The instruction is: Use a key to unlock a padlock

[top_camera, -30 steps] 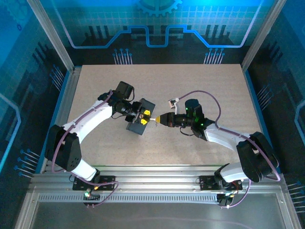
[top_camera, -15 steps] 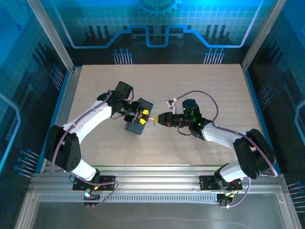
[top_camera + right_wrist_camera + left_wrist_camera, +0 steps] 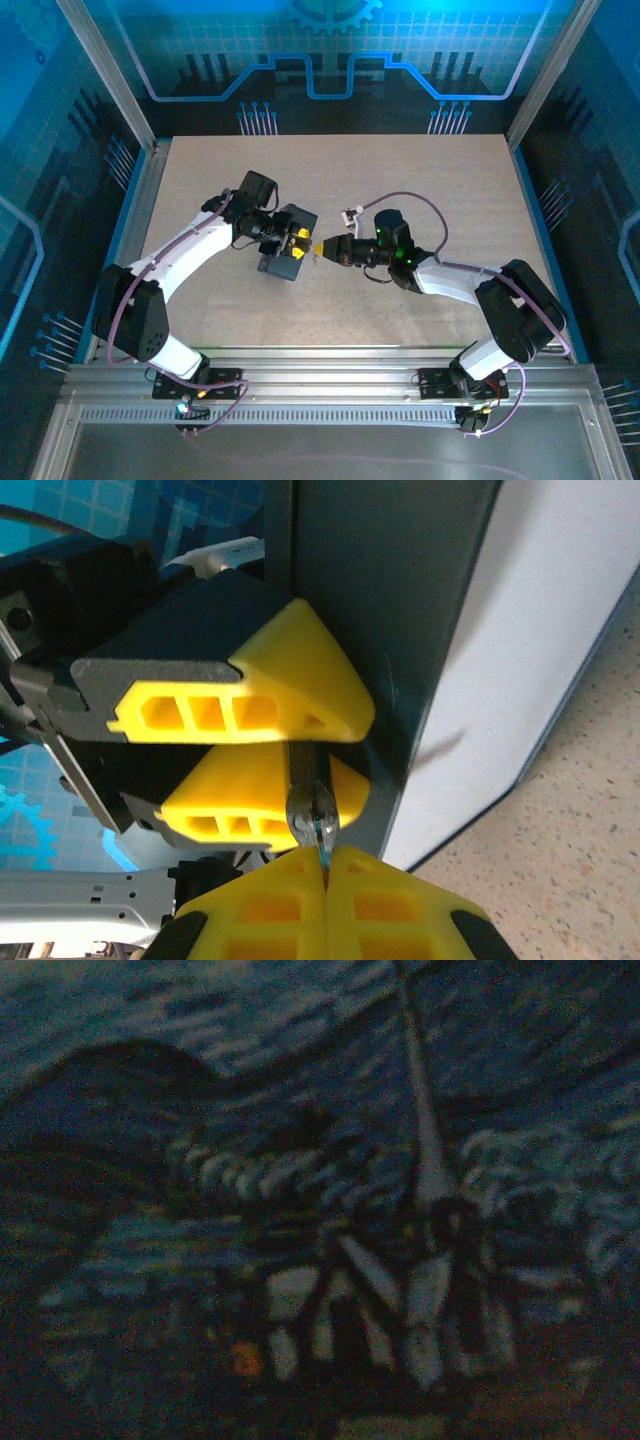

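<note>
Silver slim key (image 3: pixel 312 818) pinched in right fingers (image 3: pixel 270 910) | dark metal padlock (image 3: pixel 300 760) clamped between left fingers (image 3: pixel 290 670)

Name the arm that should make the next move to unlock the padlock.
Right. The right gripper is shut on the key, which sits right at the padlock pinched in the left gripper. It looks best placed to push in and turn.

Your left arm (image 3: pixel 190 245) and right arm (image 3: pixel 450 283) have white links, black joints and purple cables (image 3: pixel 410 194); your fingers (image 3: pixel 250 705) are yellow hollow-ribbed wedges.
</note>
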`<action>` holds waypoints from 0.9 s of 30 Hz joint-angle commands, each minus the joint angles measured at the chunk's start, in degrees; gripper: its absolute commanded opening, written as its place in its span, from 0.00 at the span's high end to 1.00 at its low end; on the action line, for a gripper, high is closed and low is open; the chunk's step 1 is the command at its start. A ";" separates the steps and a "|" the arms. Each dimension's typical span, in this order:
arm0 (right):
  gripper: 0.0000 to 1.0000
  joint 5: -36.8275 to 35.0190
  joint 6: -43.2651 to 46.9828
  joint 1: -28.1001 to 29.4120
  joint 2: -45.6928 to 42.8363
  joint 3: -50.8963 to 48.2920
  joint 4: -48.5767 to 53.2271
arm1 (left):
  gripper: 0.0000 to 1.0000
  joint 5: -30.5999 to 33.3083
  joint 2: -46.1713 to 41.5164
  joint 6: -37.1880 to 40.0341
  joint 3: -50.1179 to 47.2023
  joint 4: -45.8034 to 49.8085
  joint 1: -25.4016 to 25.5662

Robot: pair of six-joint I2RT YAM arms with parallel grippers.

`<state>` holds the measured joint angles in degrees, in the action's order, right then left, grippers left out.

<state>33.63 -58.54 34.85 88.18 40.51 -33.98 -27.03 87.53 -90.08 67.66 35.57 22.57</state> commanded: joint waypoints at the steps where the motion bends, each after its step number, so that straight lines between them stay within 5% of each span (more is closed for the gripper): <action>1: 1.00 1.46 -0.80 2.54 0.58 2.71 -5.92 | 1.00 -4.71 -2.10 0.00 0.28 -3.75 0.91; 20: 1.00 6.36 -3.20 5.52 6.34 11.39 -10.63 | 1.00 -5.45 -0.95 -0.12 1.11 -5.25 1.21; 27: 0.95 7.86 -0.66 5.53 6.42 13.90 -5.01 | 1.00 -5.32 -1.41 -0.28 0.31 -5.01 0.36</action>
<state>35.57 -61.39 35.62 96.05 48.95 -32.21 -21.87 87.29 -90.06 67.66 35.68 20.29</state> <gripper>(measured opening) 0.049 0.307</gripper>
